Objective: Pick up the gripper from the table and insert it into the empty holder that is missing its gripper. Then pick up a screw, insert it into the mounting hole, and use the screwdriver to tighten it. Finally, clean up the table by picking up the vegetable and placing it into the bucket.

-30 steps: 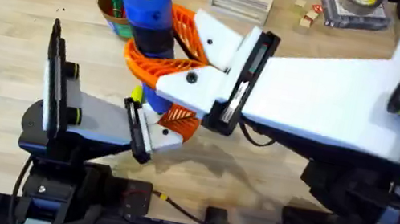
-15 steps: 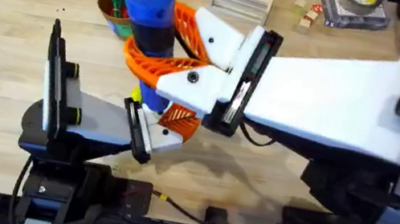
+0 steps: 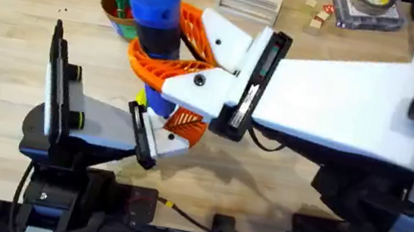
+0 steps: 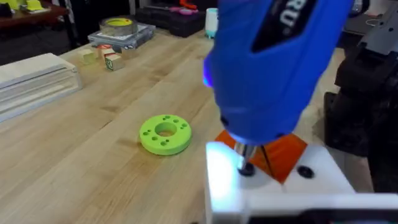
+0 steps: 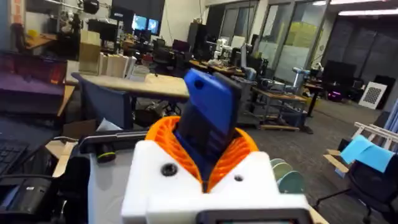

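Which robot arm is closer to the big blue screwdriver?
Right. Its gripper has orange-padded fingers wrapped around the blue pen-shaped electric screwdriver, holding it upright. The left gripper sits just under the screwdriver's metal bit.

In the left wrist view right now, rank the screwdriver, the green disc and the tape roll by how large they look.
1. The screwdriver, by far the largest, though it sits closest to the camera.
2. The green disc.
3. The tape roll, smallest, but farthest back, so its true size is unsure.
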Tool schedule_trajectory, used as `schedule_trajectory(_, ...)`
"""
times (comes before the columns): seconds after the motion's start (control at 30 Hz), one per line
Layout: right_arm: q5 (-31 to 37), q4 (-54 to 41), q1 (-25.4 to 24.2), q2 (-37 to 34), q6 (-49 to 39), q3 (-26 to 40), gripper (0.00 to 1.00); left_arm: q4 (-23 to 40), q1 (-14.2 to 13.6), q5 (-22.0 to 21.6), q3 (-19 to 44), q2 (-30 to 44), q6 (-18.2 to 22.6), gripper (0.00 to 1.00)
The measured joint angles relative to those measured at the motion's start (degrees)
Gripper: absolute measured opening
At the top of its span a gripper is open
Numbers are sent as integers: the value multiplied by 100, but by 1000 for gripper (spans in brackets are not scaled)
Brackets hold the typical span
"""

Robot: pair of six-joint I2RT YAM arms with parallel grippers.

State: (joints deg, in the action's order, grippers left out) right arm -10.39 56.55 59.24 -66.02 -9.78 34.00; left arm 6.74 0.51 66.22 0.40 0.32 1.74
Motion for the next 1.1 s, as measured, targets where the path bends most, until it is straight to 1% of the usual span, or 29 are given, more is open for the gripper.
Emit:
schedule_trajectory(0.37, 0, -2, 0, 0, 15, 0, 30, -2, 0, 0, 0, 0, 0, 4)
schedule_trajectory(0.57, 2, -155, 0, 55, 12, 0, 30, -2, -2, 2, 0, -1, 0, 4)
schedule_trajectory(0.6, 2, -164, 0, 55, 11, 0, 30, -2, -2, 2, 0, -2, 35, 48)
schedule_trajectory(0.63, 13, -177, 0, 55, -10, 0, 30, 0, -4, 20, 0, -2, 34, 224)
schedule_trajectory(0.7, 24, -188, -13, 57, -7, 0, 30, 0, -11, 15, 0, 0, 35, 530)
schedule_trajectory(0.73, 0, -202, -5, 59, -2, 0, 30, 0, -11, 17, 0, 0, 35, 701)
schedule_trajectory(0.77, -3, -210, 10, 64, 14, 0, 30, 1, -11, 19, 0, -2, 37, 845)
schedule_trajectory(0.8, -13, -216, 19, 74, 20, 0, 30, 2, -11, 18, 0, -2, 19, 959)
schedule_trajectory(0.87, -17, -224, 22, 112, 17, 0, 30, 2, -11, 20, 0, -2, 17, 990)
schedule_trajectory(1.1, -15, -269, 22, 280, 14, 0, 30, 2, -11, 20, 0, 0, 20, 993)
